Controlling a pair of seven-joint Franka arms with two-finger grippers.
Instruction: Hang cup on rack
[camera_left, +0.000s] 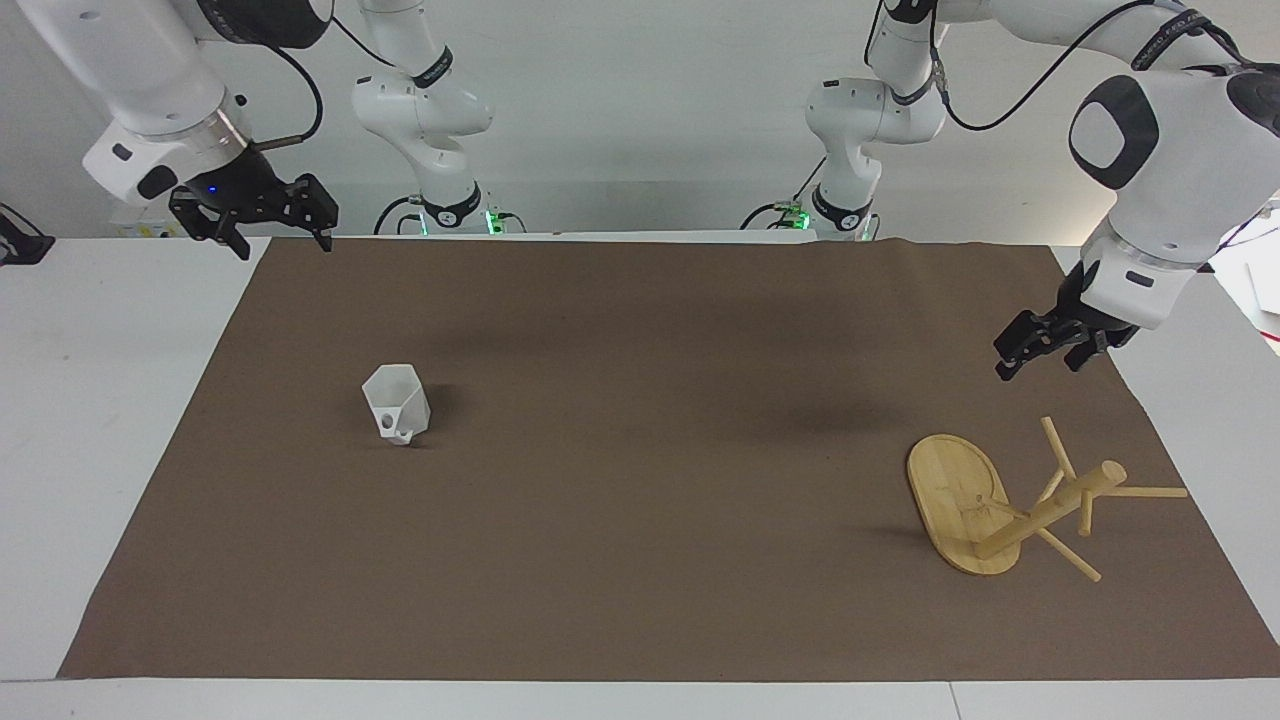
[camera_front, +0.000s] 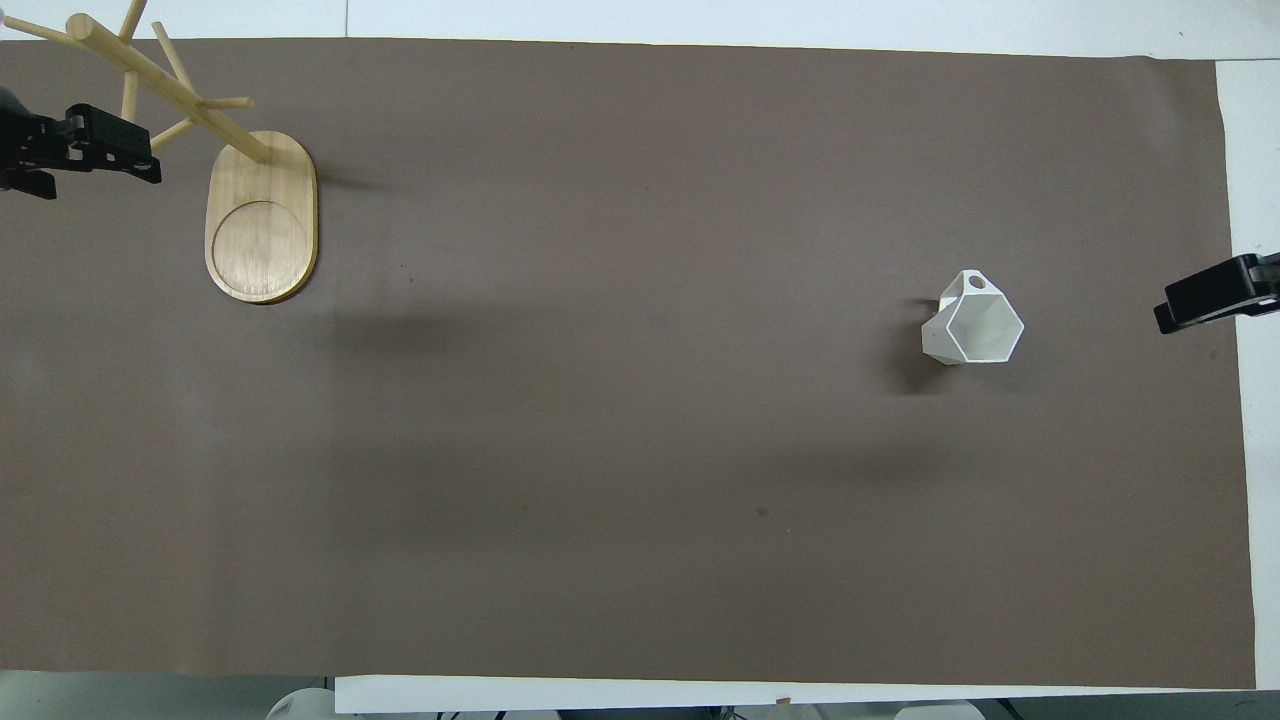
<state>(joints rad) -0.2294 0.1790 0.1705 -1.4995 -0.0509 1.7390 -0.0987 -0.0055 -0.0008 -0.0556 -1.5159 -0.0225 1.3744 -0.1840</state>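
The cup (camera_left: 396, 402) stands upright on the brown mat (camera_left: 640, 450) toward the right arm's end of the bench (camera_left: 100, 400), well apart from the rack (camera_left: 1010, 505) at the left arm's end. The overhead view shows the cup's open six-sided mouth and the hole in its handle — the facing view shows the rack's post and pegs better. The right pincer (camera_left: 275, 238) hangs released, holding nothing, over the mat's end edge. The left pincer (camera_left: 1040, 362) hangs beside the rack — it is open, not clenched.
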